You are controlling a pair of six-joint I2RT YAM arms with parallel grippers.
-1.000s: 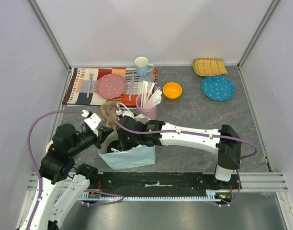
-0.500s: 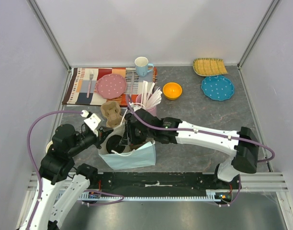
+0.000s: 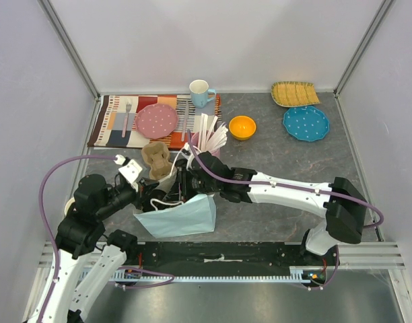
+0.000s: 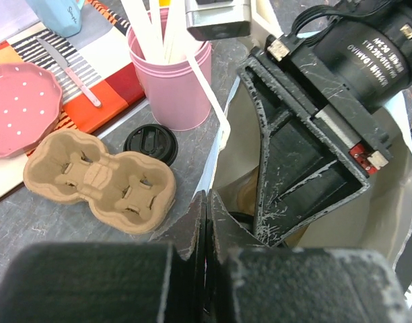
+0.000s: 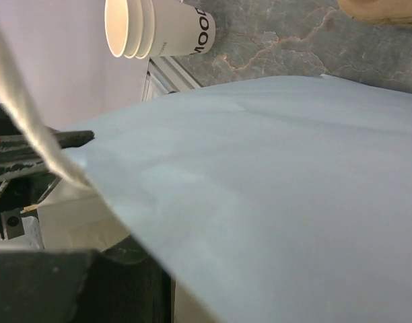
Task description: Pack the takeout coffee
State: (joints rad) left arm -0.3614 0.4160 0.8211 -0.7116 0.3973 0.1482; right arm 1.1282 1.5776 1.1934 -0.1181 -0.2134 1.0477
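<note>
Marbled grey tabletop (image 3: pixel 280 151), blue paper bag (image 3: pixel 182 217), pulp carrier (image 4: pixel 101 182)

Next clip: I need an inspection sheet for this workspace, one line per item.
Surface: grey stone-pattern table; striped placemat at back left.
Job's things: light-blue bag held open near the arms. The takeout coffee is not clearly seen. A black lid lies beside the cardboard cup carrier.
Clutter: pink cup of sticks, blue mug, pink plate, orange bowl, blue plate, yellow woven tray, stacked paper cups.
Grippers: left gripper shut on the bag's rim. Right gripper down inside the bag, jaws hidden.
Cables: a purple cable loops along each arm.
Surroundings: white walls with metal framing.
</note>
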